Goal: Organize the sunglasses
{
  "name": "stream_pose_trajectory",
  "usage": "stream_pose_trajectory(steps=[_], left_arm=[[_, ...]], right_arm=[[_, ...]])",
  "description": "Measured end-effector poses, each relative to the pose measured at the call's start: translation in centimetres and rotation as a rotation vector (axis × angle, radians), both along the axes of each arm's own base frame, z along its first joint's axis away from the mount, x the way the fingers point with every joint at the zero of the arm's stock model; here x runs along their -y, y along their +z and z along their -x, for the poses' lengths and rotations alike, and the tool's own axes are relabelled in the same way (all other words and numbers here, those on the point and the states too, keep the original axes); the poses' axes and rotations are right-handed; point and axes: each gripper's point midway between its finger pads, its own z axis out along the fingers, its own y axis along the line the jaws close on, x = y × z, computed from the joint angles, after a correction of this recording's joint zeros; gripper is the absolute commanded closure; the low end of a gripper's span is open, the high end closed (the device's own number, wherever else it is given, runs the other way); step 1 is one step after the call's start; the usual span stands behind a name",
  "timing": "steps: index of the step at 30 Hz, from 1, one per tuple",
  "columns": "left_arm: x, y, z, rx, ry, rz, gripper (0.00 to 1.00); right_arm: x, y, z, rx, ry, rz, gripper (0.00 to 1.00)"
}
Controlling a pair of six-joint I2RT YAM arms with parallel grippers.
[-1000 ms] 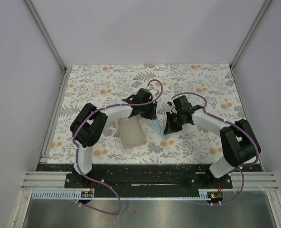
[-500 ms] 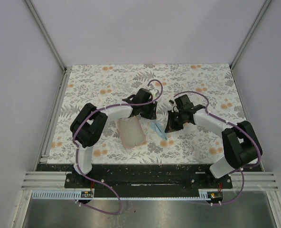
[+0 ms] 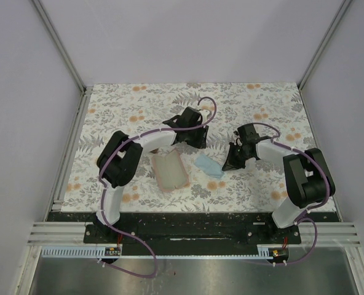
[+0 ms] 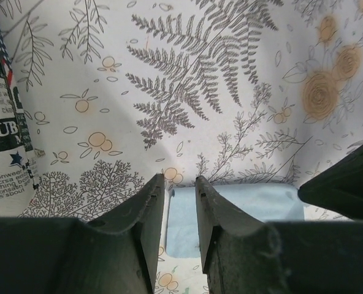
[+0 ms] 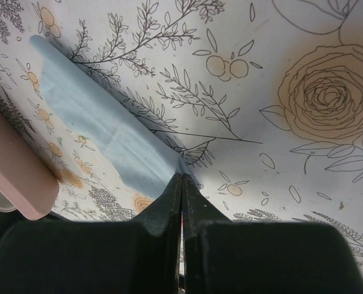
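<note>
Floral-print table (image 3: 139, 104) takes up most of the top view. The left arm (image 3: 151, 140) is bent in toward the middle and the right arm (image 3: 274, 153) reaches in from the 4 o'clock side. The biggest loose item is the pink hard case (image 3: 170, 172). It lies flat around 7 o'clock from the table's centre, its long side running roughly 12 to 6. Then there's the stars-and-stripes pouch (image 4: 3, 135), only a slice of it at the 9 o'clock edge of the left wrist view. A light blue cloth (image 3: 209, 165) is spread flat just at 3 o'clock of the case, not touching it. The left gripper (image 4: 180, 182) hangs above the cloth's edge with its fingers a narrow slit apart and nothing between them. The right gripper (image 5: 181, 180) has its fingers pressed fully together, tip right at the cloth's 3 o'clock corner. Honestly can't tell whether it's actually pinching that corner or just touching it. As for the sunglasses, I can't make them out in any of the three views.
</note>
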Motion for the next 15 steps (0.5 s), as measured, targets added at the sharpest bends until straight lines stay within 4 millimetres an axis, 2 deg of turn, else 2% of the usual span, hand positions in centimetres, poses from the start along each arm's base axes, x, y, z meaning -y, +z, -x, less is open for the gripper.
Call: stream_pose_trajectory(steps=[8,15], left_arm=[[-1.3,-2.7,0.6,-0.041,-0.040,-0.108,0.62],[-1.7,-3.5,1.1,-0.058,-0.071,-0.139,0.61]], right_arm=[[0.4,-0.3,-0.4,-0.003,-0.028,-0.004,1.00],[0.4,-0.6,-0.6,-0.004,-0.034,-0.006,1.00]])
